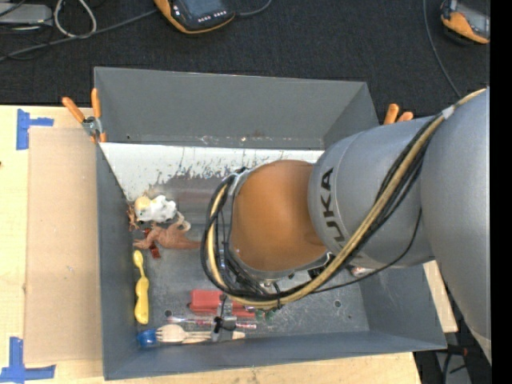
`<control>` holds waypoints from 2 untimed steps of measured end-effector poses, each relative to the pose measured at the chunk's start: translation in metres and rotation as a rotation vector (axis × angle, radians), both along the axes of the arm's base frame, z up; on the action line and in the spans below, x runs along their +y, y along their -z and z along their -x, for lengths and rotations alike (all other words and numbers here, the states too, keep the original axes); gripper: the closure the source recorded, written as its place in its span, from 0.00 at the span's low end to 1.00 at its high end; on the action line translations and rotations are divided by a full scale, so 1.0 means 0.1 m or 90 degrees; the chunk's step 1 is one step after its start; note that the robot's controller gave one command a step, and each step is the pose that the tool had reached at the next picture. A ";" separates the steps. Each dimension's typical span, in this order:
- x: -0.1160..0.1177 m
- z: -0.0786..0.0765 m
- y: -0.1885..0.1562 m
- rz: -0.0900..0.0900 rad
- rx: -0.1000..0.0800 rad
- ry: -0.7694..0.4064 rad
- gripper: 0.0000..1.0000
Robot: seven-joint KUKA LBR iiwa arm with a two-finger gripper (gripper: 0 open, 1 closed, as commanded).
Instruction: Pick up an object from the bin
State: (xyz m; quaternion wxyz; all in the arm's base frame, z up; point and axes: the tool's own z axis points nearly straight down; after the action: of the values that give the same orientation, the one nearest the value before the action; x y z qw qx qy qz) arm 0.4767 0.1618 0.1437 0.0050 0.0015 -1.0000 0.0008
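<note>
Below the arm's orange cover, the dark body of my gripper (238,288) hangs low over the bin's front middle. A flat red block (206,301) lies just left of it. In front of the block lie thin red and cream sticks (244,325) with a small dark piece (225,324) across them. I cannot tell whether that dark piece is a loose thing or a fingertip. A cream utensil (172,334) with a round head rests near the front wall, beside a blue ball (146,339).
A long yellow toy (142,290) lies along the left wall. Further back on the left sit a white and yellow toy (154,208) and a brown figure (168,237). The arm and its cover hide the bin's middle and right.
</note>
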 end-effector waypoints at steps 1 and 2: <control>-0.01 -0.02 -0.04 -0.001 -0.005 0.003 0.00; -0.50 -0.04 0.42 -0.001 -0.003 -0.057 0.00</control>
State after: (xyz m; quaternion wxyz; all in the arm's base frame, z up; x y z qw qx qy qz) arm 0.4805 0.1120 0.1019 0.0030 0.0463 -0.9989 0.0002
